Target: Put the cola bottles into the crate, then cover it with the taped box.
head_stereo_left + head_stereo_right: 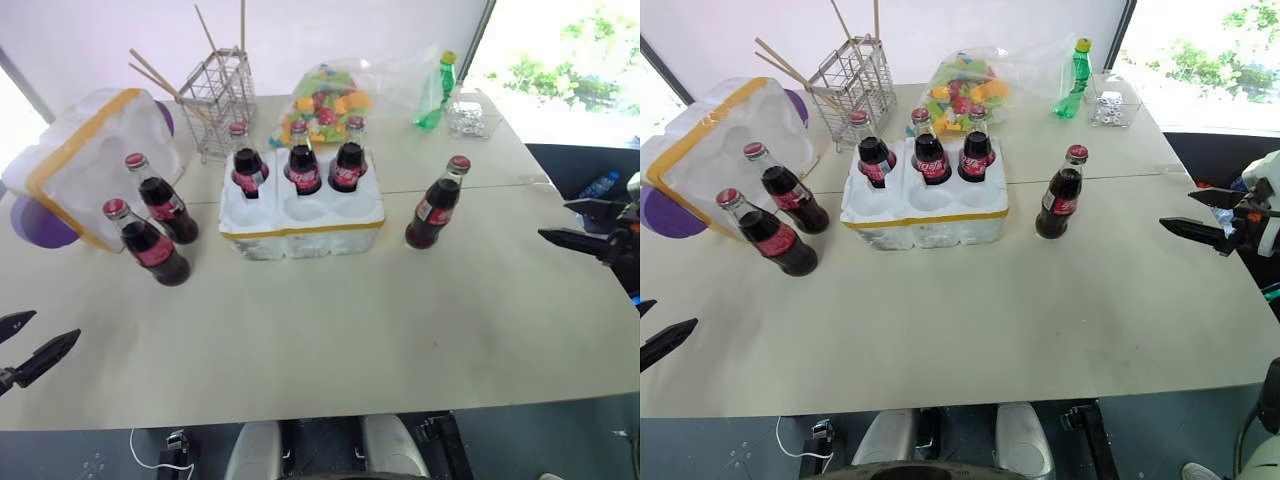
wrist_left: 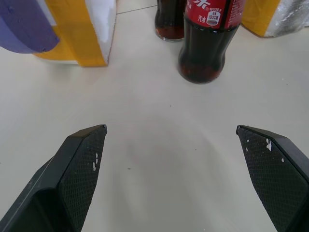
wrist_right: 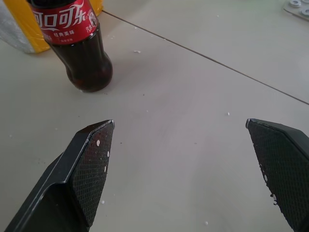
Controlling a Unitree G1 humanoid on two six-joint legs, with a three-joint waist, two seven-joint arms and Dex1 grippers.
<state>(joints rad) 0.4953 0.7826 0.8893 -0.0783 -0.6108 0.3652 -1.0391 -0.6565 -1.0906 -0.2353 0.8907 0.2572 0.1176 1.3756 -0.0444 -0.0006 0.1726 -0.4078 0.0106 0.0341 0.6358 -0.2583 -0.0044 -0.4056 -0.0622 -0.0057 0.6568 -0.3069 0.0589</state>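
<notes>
Crate [image 1: 300, 225] holds three cola bottles [image 1: 303, 170]; three stand outside it

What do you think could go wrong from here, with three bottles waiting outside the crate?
1. The two left cola bottles stand almost touching; the open left hand might topple one while taking the other.
2. The front wells of the crate lie before the seated bottles, so a reach could knock them.
3. The taped box lies tipped beside those bottles.

Glossy glass cola bottles [image 1: 433, 212]; matt styrofoam crate [image 1: 300, 215]; wire basket [image 1: 216, 103]
</notes>
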